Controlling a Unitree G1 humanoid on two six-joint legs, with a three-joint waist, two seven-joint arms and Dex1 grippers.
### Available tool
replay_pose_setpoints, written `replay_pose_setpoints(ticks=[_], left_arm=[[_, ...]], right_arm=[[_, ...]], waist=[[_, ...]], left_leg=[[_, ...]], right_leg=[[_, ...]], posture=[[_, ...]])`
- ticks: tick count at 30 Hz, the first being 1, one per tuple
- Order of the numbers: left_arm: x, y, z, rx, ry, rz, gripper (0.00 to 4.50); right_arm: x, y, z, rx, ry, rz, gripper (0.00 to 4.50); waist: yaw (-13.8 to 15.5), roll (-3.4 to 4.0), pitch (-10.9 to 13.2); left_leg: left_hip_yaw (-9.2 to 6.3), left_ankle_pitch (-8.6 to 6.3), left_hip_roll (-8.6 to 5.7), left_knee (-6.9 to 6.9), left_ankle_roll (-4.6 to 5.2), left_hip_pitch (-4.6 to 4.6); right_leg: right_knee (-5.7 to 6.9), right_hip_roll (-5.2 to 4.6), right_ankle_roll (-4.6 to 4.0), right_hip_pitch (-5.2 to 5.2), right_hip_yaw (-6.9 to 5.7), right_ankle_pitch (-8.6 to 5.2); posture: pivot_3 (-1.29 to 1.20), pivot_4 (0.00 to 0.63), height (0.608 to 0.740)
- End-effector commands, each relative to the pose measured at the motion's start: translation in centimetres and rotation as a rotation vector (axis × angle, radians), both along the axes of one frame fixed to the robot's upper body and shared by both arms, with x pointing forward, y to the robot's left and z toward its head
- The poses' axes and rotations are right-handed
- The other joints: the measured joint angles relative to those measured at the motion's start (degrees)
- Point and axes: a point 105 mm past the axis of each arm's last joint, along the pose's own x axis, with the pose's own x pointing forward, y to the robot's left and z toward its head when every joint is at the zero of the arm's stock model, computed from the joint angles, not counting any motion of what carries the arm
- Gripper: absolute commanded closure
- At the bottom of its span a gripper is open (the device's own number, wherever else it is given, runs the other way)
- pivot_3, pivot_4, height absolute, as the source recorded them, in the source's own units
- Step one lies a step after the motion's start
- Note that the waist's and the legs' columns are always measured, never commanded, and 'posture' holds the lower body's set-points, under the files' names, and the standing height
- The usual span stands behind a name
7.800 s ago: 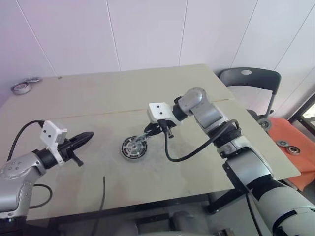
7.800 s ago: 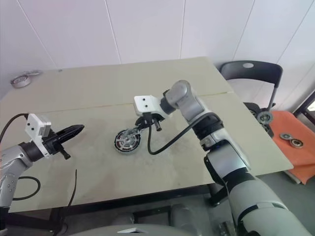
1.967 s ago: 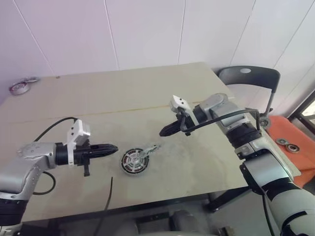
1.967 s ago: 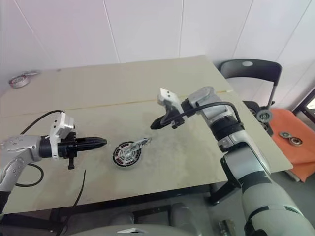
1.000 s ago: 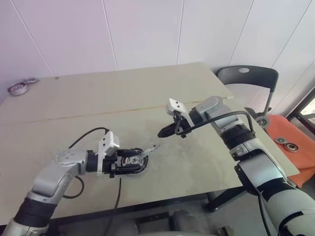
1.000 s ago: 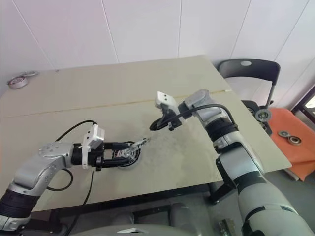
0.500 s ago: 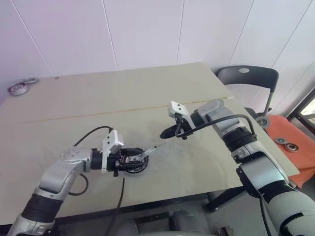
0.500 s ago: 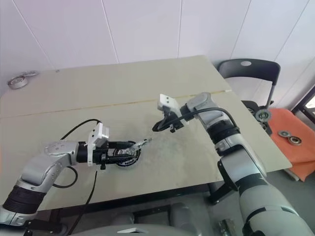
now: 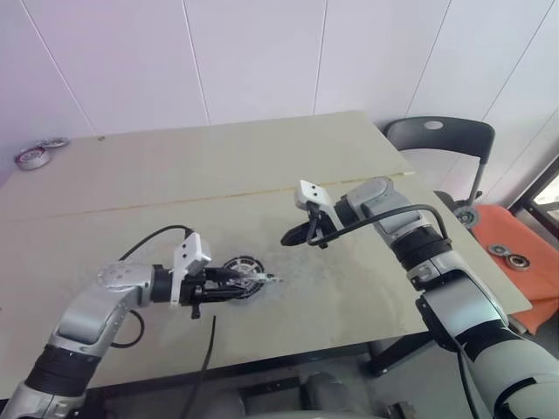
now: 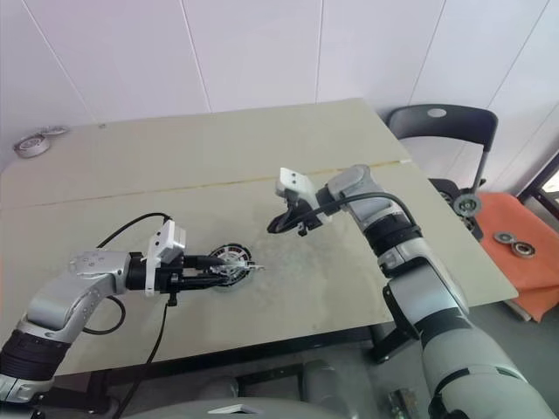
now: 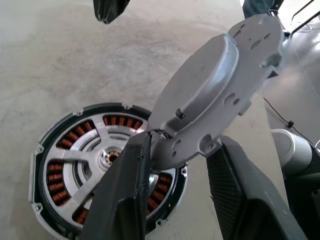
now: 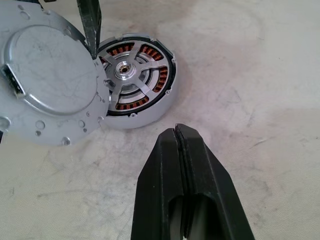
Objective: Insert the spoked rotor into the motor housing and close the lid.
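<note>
Near the front of the tabletop [image 9: 367,279] sits the motor housing [image 12: 140,80], its copper windings and silver spoked rotor [image 11: 95,160] showing inside. The left gripper [image 11: 175,165] has its jaws clamped on the edge of the silver lid [image 11: 220,90], which is held tilted in the air above the housing. Beyond the housing, the right gripper [image 12: 182,150] hovers with jaws pressed together, clear of everything. The grip is a thin pinch at the lid's rim, so the lid could likely pivot or slip out. Lowered off-centre, it may catch on the rim or shove the unbraced housing sideways.
</note>
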Motion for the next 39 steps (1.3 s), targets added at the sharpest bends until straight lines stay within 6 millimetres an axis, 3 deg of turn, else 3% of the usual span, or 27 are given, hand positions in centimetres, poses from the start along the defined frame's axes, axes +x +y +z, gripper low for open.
replay_pose_setpoints(ticks=[1,8,24,34,39], left_arm=[[0.9,0.6,1.2,-0.003,-0.070,0.031,2.76],[2.7,0.9,0.9,0.008,-0.146,0.131,2.76],[2.2,0.7,0.7,-0.021,-0.138,0.186,2.76],[2.2,0.7,0.7,-0.037,-0.138,0.235,2.76],[2.4,0.3,0.7,-0.056,-0.144,0.246,2.76]], right_arm=[[0.2,0.4,1.2,0.035,-0.044,0.010,4.50],[0.1,0.5,0.9,0.035,-0.041,0.009,4.50],[0.1,0.6,0.6,0.022,-0.039,0.020,4.50],[-3.5,-3.7,0.0,-0.151,-0.097,0.309,4.50],[-2.9,-4.0,0.1,-0.183,-0.087,0.296,4.50]], waist=[[0.00,0.00,0.00],[0.06,0.00,0.00],[0.04,0.00,0.00],[0.14,-0.01,-0.01],[-0.23,-0.01,-0.01]], left_leg=[[0.00,0.00,0.00,0.00,0.00,0.00],[-0.01,0.00,0.00,0.02,0.00,0.00],[-0.02,0.00,0.00,0.01,0.00,0.00],[-0.02,0.00,-0.02,0.03,0.00,0.01],[-0.01,0.00,0.00,0.03,0.00,0.10]], right_leg=[[0.00,0.00,0.00,0.00,0.00,0.00],[0.00,0.00,0.00,0.01,0.00,0.01],[0.02,0.00,0.00,0.01,0.00,0.01],[-0.03,-0.03,0.03,0.06,-0.01,-0.01],[0.01,0.00,0.21,0.09,0.01,-0.13]], posture=[[0.00,0.000,0.740],[0.00,0.000,0.740],[0.00,0.000,0.740],[0.00,0.000,0.740],[0.00,0.000,0.740]])
